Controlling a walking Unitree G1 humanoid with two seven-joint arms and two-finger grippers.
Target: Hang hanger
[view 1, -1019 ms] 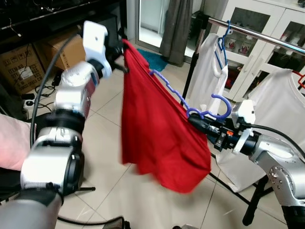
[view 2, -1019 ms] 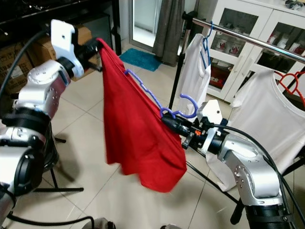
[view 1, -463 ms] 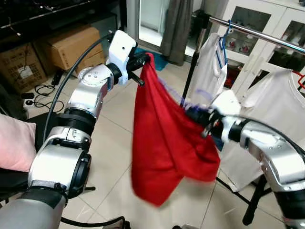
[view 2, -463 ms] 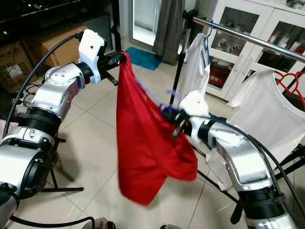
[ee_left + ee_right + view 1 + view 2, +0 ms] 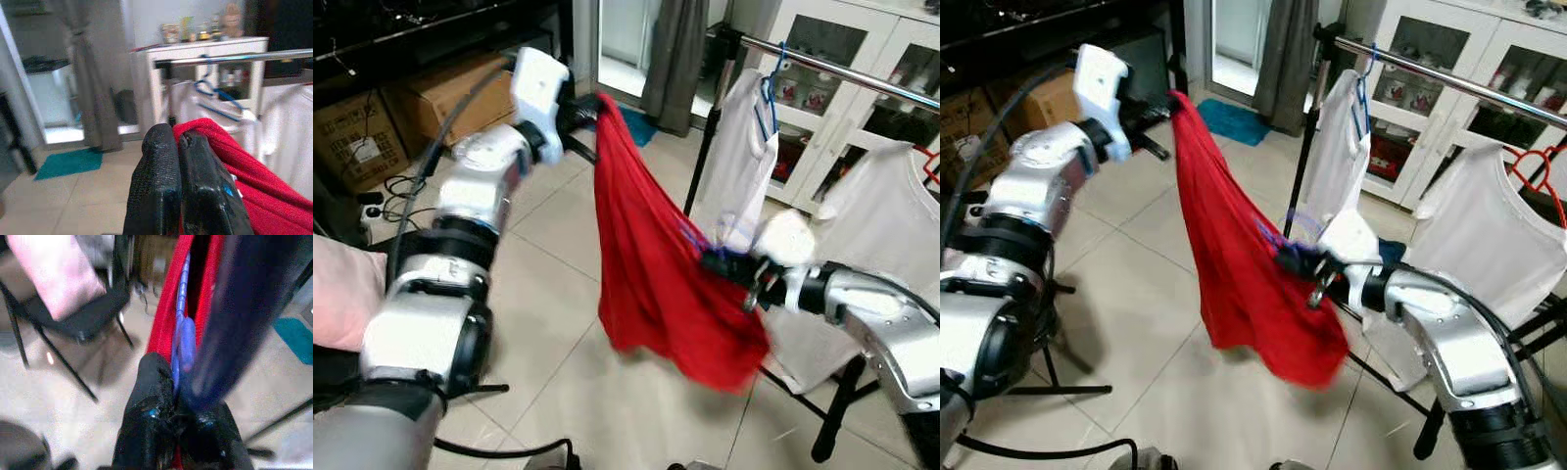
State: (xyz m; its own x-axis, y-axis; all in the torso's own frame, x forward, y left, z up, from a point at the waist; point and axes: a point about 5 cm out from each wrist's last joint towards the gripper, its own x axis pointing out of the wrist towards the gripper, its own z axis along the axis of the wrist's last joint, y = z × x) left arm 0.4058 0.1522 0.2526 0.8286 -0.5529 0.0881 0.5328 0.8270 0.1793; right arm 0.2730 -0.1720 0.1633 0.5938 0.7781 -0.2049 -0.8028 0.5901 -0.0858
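A red garment (image 5: 651,264) hangs in the air between my two arms, draped over a purple plastic hanger (image 5: 182,340). My left gripper (image 5: 590,110) is shut on the garment's top corner, high at the left. My right gripper (image 5: 717,262) is shut on the hanger near its hook, lower and to the right, with red cloth hanging below it. The hanger is mostly hidden by the cloth in the eye views. Behind stands a metal clothes rail (image 5: 842,73).
On the rail hang a white top on a blue hanger (image 5: 742,147) and a white T-shirt (image 5: 876,225) on a red hanger. The rail's black stand foot (image 5: 832,411) is at the right. Cardboard boxes (image 5: 440,98) and a pink cushion (image 5: 337,294) lie left.
My right gripper has dropped and the hanger with it; the garment hangs about as long as before. My left gripper has shifted slightly, still holding the cloth corner.
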